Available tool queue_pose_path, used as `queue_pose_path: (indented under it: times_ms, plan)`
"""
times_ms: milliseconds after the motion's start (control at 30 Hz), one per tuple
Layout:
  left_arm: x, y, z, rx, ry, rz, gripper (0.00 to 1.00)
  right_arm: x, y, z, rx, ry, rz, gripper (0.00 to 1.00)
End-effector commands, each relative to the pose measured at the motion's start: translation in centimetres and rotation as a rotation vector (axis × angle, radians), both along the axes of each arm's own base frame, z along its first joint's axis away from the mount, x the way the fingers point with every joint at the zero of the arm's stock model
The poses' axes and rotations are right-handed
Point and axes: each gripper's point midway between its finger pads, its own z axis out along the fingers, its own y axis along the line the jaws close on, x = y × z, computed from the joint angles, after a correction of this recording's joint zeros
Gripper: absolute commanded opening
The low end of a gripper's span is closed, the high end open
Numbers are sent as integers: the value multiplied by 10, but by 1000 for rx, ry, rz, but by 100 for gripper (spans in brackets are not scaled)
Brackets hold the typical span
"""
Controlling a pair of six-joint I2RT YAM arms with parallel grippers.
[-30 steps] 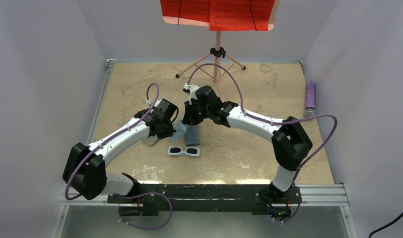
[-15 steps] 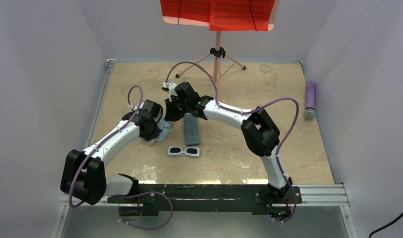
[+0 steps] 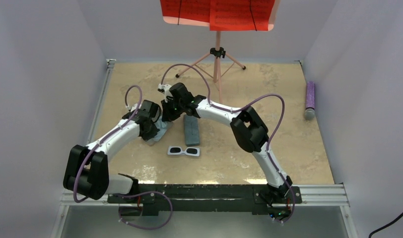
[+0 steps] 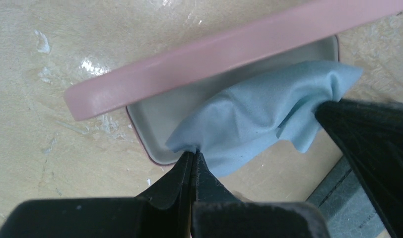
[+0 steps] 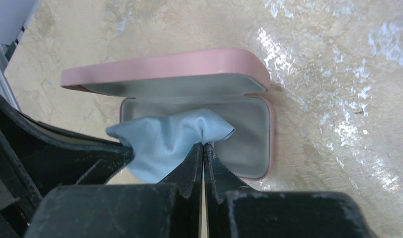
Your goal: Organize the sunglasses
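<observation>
Left wrist view: the left gripper (image 4: 192, 157) has its jaws pinched tight on one corner of the light blue cloth (image 4: 259, 111), low in the centre of the frame.
Right wrist view: the right gripper (image 5: 203, 148) has its jaws pressed together on the opposite, bunched corner of the same cloth, at mid-frame.
Cloth: it is stretched between the two grippers and lies crumpled over the near rim of the open tray beneath it.
Pink case (image 5: 261, 148): it is open, with the lid raised along the far side of the tray and pale grey lining showing inside.
Grey-blue case (image 3: 191, 131): it is closed and lies lengthwise just right of the pink one, near the centre of the top view.
White sunglasses (image 3: 183, 150): they lie flat with the dark lenses up, just below the grey-blue case in the top view, clear of both grippers.
Table (image 3: 289, 148): it has a mottled sandy surface.
Music stand (image 3: 217, 52): a pink tripod at the top centre of the top view, carrying a red sheet.
Purple cylinder (image 3: 309, 99): it lies by the right edge, well apart from everything else.
</observation>
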Motion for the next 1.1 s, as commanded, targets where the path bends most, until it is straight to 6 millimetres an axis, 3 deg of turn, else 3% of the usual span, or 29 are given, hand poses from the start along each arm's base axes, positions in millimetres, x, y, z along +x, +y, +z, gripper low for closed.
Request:
queue_pose_path:
  times_ms: [0, 467, 667, 1067]
  plan:
    - [15, 8, -1, 25, -33, 22, 0, 7, 4, 23, 19, -45, -8, 0]
    - [18, 18, -9, 70, -13, 49, 0, 9, 4, -1, -17, -10, -28, 0]
    - [17, 24, -6, 98, -15, 66, 0, 12, 4, -5, -25, -5, -39, 0]
    - [12, 20, -20, 82, 48, 67, 0, 20, 1, -11, -49, -10, -89, 2]
